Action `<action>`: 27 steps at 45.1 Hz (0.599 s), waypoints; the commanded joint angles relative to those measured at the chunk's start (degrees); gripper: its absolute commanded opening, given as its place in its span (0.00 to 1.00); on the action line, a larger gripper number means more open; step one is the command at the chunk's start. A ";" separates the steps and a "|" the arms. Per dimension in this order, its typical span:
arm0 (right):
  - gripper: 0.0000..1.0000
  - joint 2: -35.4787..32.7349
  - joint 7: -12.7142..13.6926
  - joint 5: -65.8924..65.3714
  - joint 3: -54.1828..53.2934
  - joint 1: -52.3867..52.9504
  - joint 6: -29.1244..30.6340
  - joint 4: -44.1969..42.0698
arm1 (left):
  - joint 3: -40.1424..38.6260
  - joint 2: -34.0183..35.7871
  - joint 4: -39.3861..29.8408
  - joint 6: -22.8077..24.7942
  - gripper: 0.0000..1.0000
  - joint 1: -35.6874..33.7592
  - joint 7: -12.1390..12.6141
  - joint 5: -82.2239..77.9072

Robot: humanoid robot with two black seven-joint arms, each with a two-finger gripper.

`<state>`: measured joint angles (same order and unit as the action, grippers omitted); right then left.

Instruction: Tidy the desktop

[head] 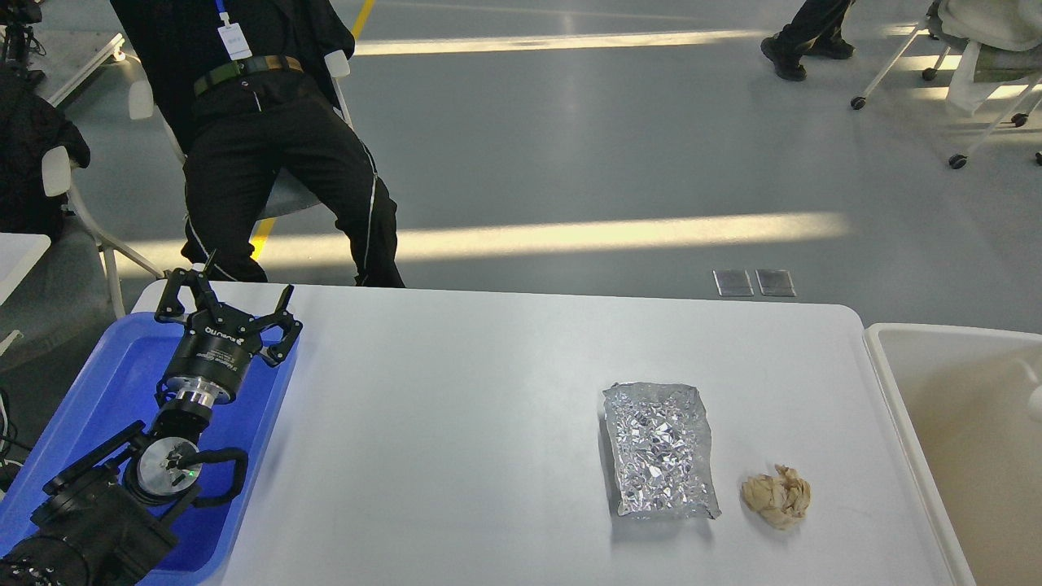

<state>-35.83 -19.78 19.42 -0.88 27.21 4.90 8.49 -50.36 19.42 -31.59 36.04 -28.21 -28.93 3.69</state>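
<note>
Two items remain on the desktop (456,407), so the tidying is judged incomplete.

Left side: the blue tray (122,366) lies along the left edge of the white tabletop. The visible part of its floor holds nothing; the part under the arm is hidden. The left gripper (232,305) hovers over the far right corner of the tray, its fingers spread wide with nothing between them. This pose is consistent with an arm that has nothing in hand and is free for the next pick.

Centre: the middle of the tabletop carries no objects.

Right of centre: a crumpled silver foil bag (659,450) lies flat on the surface. Just beside it, on its right and apart from it, sits a wadded beige paper ball (777,496). Both are well apart from the left gripper.

Right side: the cream bin (961,407) stands against the right edge of the tabletop. Its visible interior appears empty.

The right gripper is not in view; its condition cannot be reported.

Remaining work, as judged: remove the foil bag and the paper ball from the surface. Both lie nearer the bin than the tray, which suggests the bin as their likely destination.
</note>
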 commanded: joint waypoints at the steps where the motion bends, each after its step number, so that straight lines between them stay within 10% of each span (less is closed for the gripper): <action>1: 0.00 5.15 1.93 0.53 -1.14 -2.42 -1.12 -3.48 | 0.00 0.00 0.04 0.00 1.00 0.00 0.01 0.01; 27: 0.00 7.00 2.29 0.18 -4.49 -3.92 -1.73 -4.10 | 0.00 0.00 0.04 0.00 1.00 0.00 0.01 0.01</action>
<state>-29.34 -17.65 19.60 -4.90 23.63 3.27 4.73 -50.36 19.42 -31.56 36.04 -28.21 -28.93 3.73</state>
